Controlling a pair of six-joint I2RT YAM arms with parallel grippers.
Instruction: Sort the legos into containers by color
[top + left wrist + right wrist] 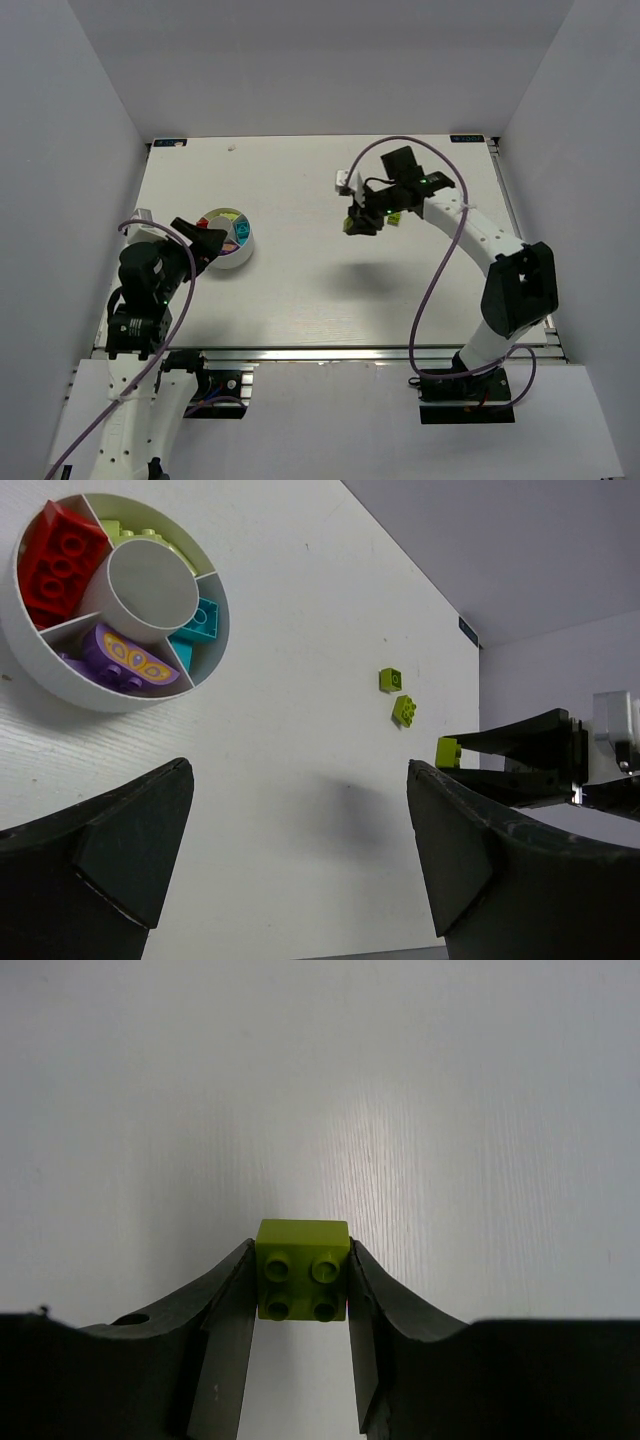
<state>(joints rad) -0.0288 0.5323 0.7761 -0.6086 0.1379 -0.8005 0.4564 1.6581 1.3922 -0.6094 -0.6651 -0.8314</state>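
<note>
Lime brick (302,1282) sits clamped inside the right gripper (300,1260) (seemingly above the table (300,1080)).

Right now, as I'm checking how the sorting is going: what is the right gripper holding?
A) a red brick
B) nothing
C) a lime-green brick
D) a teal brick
C: the right wrist view shows the right gripper shut on a lime-green brick.

The white table (300,290) carries a round white dish (100,702) near its left side. Well apart from it, toward the right, a lime brick (391,680) lies just beside a second lime brick (404,711), not touching.
</note>
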